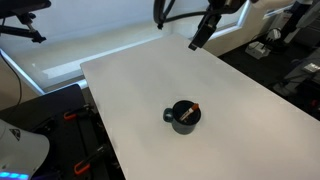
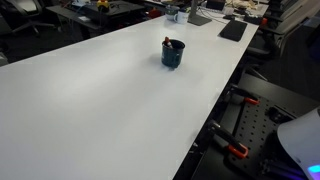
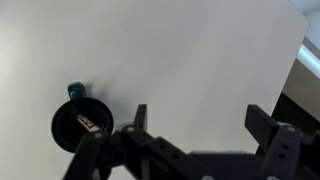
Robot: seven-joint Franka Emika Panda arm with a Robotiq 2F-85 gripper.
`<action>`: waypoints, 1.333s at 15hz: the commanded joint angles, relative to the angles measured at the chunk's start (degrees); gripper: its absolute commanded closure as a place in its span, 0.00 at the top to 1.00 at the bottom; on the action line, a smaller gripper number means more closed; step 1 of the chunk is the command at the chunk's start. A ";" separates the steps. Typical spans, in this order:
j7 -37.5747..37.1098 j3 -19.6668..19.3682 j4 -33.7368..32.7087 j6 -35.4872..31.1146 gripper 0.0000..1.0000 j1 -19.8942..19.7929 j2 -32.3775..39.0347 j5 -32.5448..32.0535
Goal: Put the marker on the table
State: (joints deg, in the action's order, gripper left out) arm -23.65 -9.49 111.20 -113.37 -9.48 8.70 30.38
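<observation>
The gripper (image 1: 197, 40) hangs over the far edge of the table (image 1: 130, 90). Its jaws are spread wide and there is nothing between them. From the wrist view, its two dark fingers (image 3: 140, 118) frame only bare white tabletop.

The marker (image 1: 195, 108) is not on the table surface. It leans inside a dark round mug (image 1: 182, 120), with its red-orange end poking over the rim on the right. The mug stands on the tabletop around the middle, well apart from the gripper and nearer than it.

In the wrist view the mug sits at the lower left, just left of the left-hand finger, with its teal handle (image 3: 75, 92) pointing toward the far side. The marker lies slanted across the mug's dark inside and shows a pale band on its body. Any lettering there is too blurred to read.

In an exterior view the mug (image 2: 173, 55) stands toward the far right of the long white top. Black clamps with orange tips (image 2: 236, 150) grip the framework beside the near right edge.
</observation>
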 commanded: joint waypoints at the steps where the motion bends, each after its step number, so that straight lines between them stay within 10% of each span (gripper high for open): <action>1: -0.04 0.01 -0.87 0.40 1.00 -0.28 0.79 0.02; 20: -4.69 -0.08 -6.22 0.49 1.00 -1.58 15.68 -0.79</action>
State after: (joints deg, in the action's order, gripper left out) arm -28.30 -9.64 105.13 -113.02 -10.93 24.35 29.67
